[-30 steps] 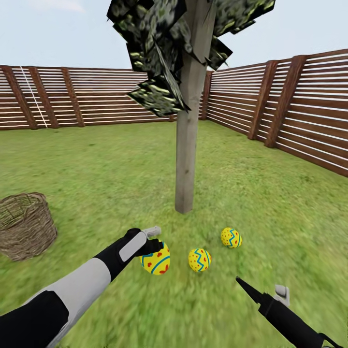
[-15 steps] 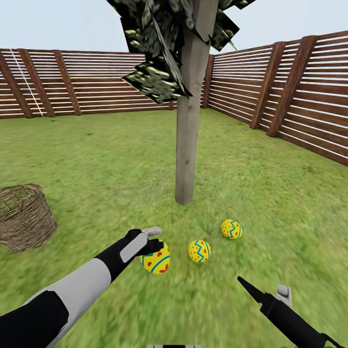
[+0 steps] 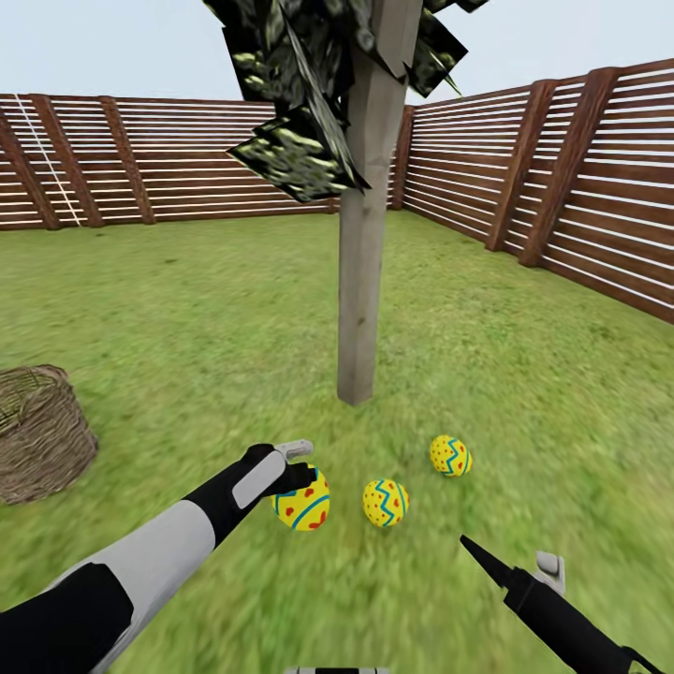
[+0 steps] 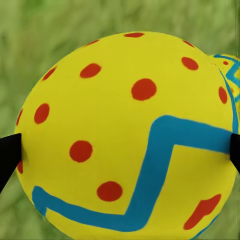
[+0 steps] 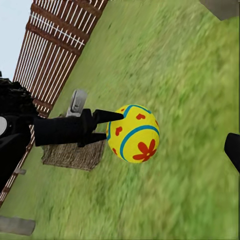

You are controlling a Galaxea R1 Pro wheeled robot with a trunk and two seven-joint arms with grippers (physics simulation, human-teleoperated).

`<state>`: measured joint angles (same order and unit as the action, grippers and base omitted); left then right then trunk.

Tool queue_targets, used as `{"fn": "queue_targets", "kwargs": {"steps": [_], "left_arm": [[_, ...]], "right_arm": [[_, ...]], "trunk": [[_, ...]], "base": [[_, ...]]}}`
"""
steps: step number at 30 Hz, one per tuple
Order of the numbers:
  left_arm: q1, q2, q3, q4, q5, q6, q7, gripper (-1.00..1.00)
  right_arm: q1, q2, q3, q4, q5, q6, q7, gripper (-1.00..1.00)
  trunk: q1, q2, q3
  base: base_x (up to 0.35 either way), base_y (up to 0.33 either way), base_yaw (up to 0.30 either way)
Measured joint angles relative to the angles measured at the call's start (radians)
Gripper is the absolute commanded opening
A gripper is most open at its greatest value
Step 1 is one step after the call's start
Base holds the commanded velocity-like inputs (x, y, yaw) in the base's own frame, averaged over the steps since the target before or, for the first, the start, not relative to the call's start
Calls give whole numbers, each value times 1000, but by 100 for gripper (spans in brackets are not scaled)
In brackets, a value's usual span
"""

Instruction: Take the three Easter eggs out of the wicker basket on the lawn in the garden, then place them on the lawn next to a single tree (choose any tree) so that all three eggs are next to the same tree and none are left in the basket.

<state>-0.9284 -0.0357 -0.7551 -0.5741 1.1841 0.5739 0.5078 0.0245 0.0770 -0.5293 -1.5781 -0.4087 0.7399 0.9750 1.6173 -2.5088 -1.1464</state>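
My left gripper (image 3: 303, 483) is shut on a yellow Easter egg (image 3: 301, 504) with blue zigzags and red dots, held low over the lawn (image 3: 187, 318). In the left wrist view that egg (image 4: 125, 135) sits between two black fingertips (image 4: 7, 156). The right wrist view catches the same egg (image 5: 134, 133) from the side. Two more eggs (image 3: 385, 503) (image 3: 450, 456) lie on the grass just in front of the pale tree trunk (image 3: 360, 281). The wicker basket (image 3: 37, 432) stands at the far left. My right gripper (image 3: 505, 554) hangs open and empty at the lower right.
A brown slatted fence (image 3: 580, 187) rings the lawn, closest along the right side. Dark blocky foliage (image 3: 300, 112) hangs around the trunk above arm height. Open grass stretches between the basket and the tree.
The camera has shifted a little, so the basket sits further left and lower in the picture. The left gripper still holds its egg in the same place, and the right arm is unchanged.
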Motion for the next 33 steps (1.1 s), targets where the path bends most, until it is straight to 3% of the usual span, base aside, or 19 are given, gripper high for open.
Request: {"fn": "queue_targets", "kwargs": {"steps": [9,17,33], "left_arm": [[0,0,1,-1,0,-1,1,-100],[0,0,1,0,0,-6,1,-100],[0,3,-8,-1,1,-136,2,-100]], "right_arm": [[0,-1,0,0,0,1,0,100],[0,-1,2,0,0,-1,0,100],[0,-2,13,0,0,-3,0,100]], "trunk": [[0,0,0],[4,-2,-31],[11,-6,-93]], "base": [[33,-25,0],[0,0,0],[0,0,0]]}}
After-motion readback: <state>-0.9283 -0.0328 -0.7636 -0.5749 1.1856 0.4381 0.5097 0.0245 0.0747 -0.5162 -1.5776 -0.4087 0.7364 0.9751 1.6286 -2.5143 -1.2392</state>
